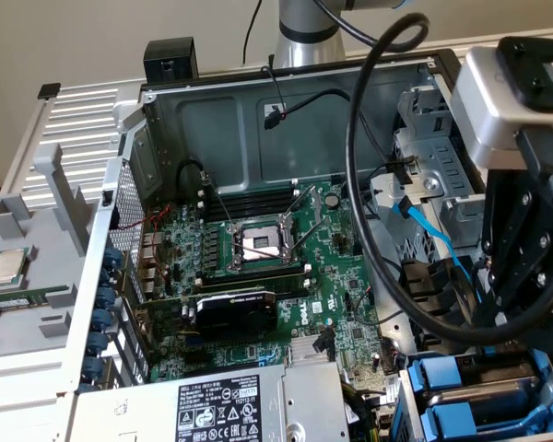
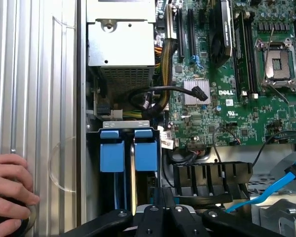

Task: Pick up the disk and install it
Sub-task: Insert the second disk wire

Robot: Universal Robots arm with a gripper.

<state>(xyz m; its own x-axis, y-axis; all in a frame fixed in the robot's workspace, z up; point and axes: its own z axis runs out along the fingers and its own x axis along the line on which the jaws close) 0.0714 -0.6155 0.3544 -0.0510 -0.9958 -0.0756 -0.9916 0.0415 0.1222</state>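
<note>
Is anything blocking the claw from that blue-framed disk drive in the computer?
Nothing visible does. The gripper hangs shut just to the right of the disk in its blue carrier. A person's hand rests well aside, on the ribbed panel.

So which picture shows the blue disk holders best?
The wrist view: both blue holders face the camera, side by side in their black bay. The exterior view catches them at its lower right corner, partly behind the gripper.
</note>
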